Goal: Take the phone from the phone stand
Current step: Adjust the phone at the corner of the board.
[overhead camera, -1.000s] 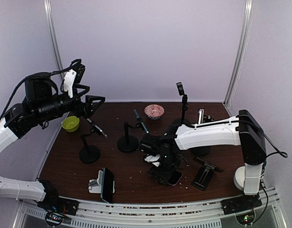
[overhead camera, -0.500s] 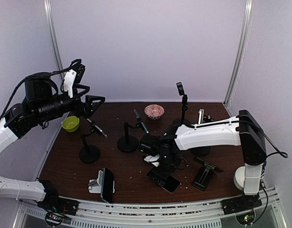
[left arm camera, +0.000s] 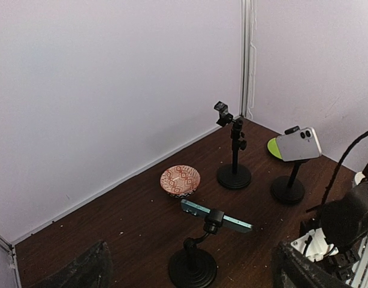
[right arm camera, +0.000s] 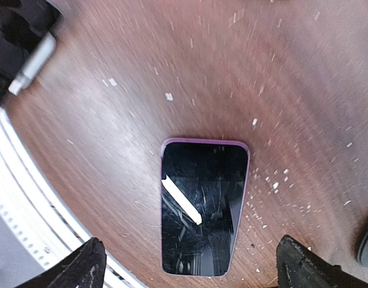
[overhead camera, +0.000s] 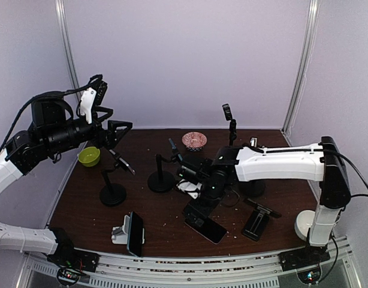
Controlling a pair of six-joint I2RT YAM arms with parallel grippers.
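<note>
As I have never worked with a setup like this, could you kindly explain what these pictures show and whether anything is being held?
These are two robot arms bolted at the near edge of a table, each ending in a two-finger gripper. The wide picture comes from a fixed camera above and behind them. The other two come from a camera on each wrist. On the table are several phone stands, some gripping phones, such as the teal phone, plus a green bowl and a patterned bowl. The right gripper hangs open over a purple-cased phone, which lies flat on the table and touches neither finger. The left gripper is raised at the left, open and empty. Nothing is held.
</note>
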